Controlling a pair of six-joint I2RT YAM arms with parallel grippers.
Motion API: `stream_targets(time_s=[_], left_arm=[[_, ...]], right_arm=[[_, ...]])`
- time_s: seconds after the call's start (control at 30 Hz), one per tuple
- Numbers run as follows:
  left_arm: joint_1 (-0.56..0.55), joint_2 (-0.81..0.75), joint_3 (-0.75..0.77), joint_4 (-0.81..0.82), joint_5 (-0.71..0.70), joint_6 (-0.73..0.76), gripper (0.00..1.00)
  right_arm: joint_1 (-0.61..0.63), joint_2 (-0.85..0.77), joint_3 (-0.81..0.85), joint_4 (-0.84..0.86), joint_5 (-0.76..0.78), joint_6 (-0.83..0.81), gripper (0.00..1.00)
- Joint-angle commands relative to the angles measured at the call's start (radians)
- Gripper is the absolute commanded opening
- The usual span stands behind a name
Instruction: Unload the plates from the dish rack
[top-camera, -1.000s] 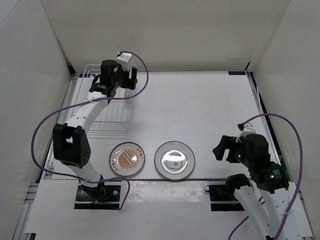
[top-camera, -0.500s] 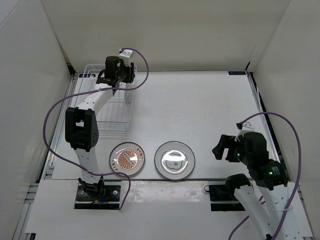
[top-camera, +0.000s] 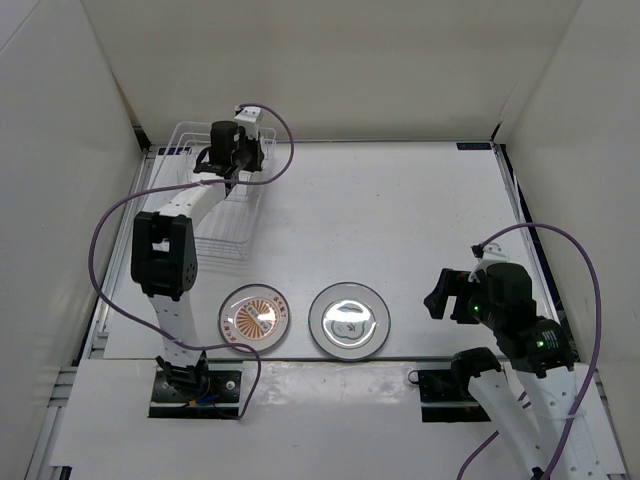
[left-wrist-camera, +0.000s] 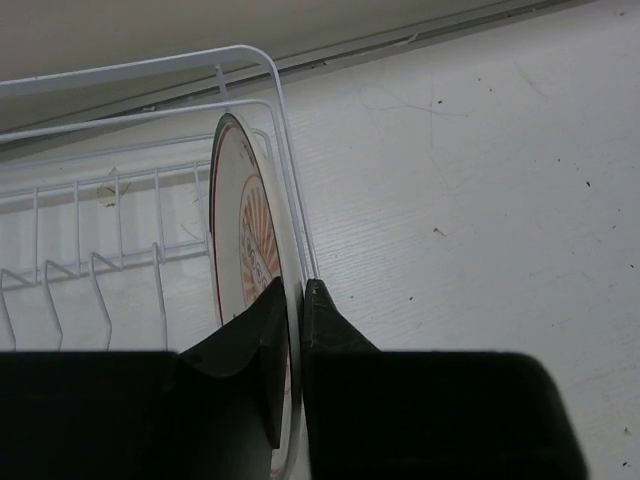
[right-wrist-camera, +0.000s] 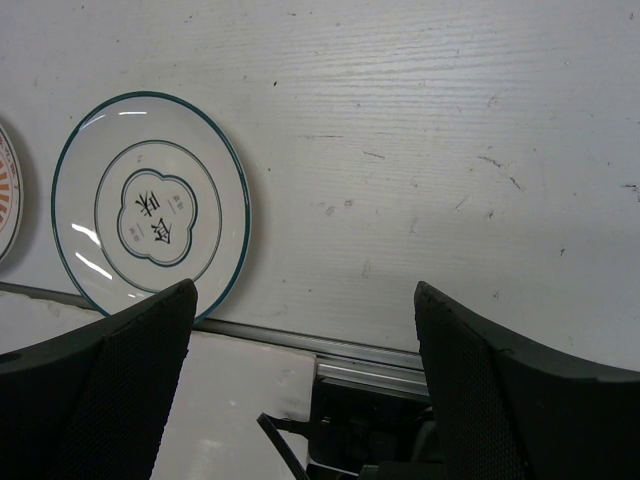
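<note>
The last plate (left-wrist-camera: 243, 240) stands on edge in the end slot of the rack (left-wrist-camera: 130, 72), its orange rays facing left in the wrist view. The left gripper (left-wrist-camera: 294, 292) straddles its rim edge-on, fingers (left-wrist-camera: 262, 335) pressed in on either face, so it reads as pinching the plate. The rack's end wire runs just beside the outer finger, and I cannot tell whether it is caught in the grip too. Taking the rim this way makes sense: the prongs hold the plate upright, and only a straight pull along the slot should free it. The risk, as I judge it, is the thin glossy rim slipping or snagging on that wire.

Well away from this gripper, towards the arm bases, the orange plate (top-camera: 254, 318) and the grey plate (top-camera: 348, 320) lie flat on the table (top-camera: 420, 220), side by side and apart. By my reckoning that is two of three done. The right gripper (right-wrist-camera: 303, 300) hovers spread wide and holds nothing, with the grey plate down to its left. It looks parked clear of the left arm's path.
</note>
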Motion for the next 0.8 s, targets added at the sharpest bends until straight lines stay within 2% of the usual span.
stream_targets(time_s=[0.0, 0.03, 0.3, 0.53, 0.6, 0.63, 0.67, 0.7, 0.73, 0.77], left_arm=[[0.0, -0.113, -0.028, 0.094, 0.0, 0.051, 0.04], [0.0, -0.134, -0.037, 0.098, 0.002, 0.051, 0.0], [-0.043, -0.329, -0.12, 0.178, -0.032, 0.071, 0.0], [-0.157, -0.576, -0.204, 0.151, -0.115, 0.147, 0.0], [-0.209, -0.67, -0.232, 0.111, -0.142, 0.185, 0.0], [-0.232, -0.694, -0.251, 0.072, -0.205, 0.225, 0.0], [-0.311, -0.767, -0.27, 0.054, -0.234, 0.251, 0.0], [-0.344, -0.791, -0.279, 0.039, -0.257, 0.299, 0.0], [-0.376, -0.811, -0.302, -0.05, -0.306, 0.336, 0.0], [-0.486, -0.873, -0.317, -0.078, -0.367, 0.366, 0.0]], right_arm=[[0.002, 0.01, 0.004, 0.029, -0.012, -0.012, 0.9], [-0.001, 0.01, 0.003, 0.028, -0.01, -0.01, 0.9], [0.0, 0.009, 0.003, 0.029, -0.012, -0.01, 0.9], [0.002, -0.002, 0.003, 0.031, -0.013, -0.014, 0.9], [0.0, -0.007, 0.003, 0.028, -0.013, -0.012, 0.9], [0.0, -0.007, 0.0, 0.032, -0.012, -0.015, 0.9], [0.0, -0.008, 0.0, 0.033, -0.012, -0.012, 0.9], [0.0, -0.011, -0.002, 0.036, -0.012, -0.014, 0.9], [0.002, -0.01, -0.002, 0.036, -0.01, -0.01, 0.9], [-0.001, -0.01, -0.003, 0.036, -0.007, -0.01, 0.9]])
